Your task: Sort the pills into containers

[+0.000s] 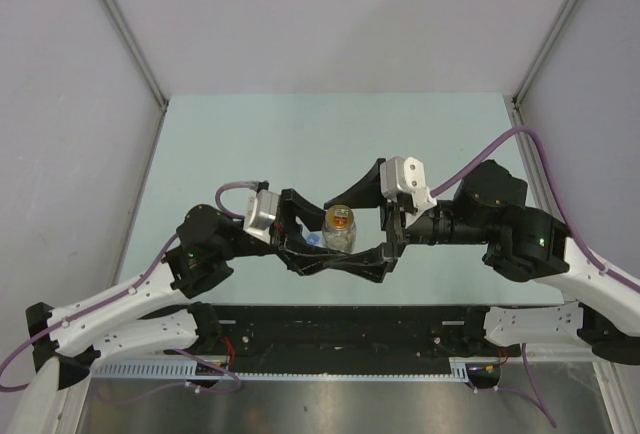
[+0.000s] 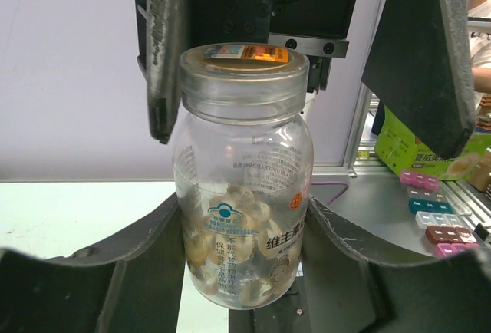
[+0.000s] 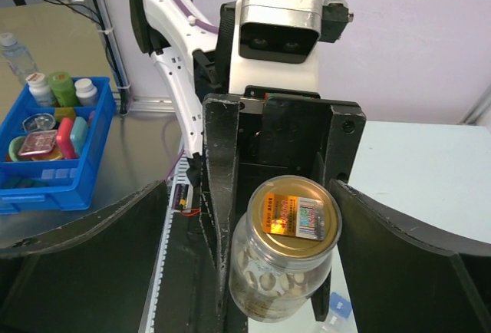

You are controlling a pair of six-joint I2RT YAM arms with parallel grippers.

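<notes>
While the left gripper grips the round jar by its sides, the right gripper stands wide apart around the lidded top.
Upright between the two arms, the clear jar has pale tan pills heaped in its lower half. A blue-capped vial shows on the table just beside it.

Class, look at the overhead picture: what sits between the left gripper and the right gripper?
A clear jar holding pale pills; the top view shows it.
</notes>
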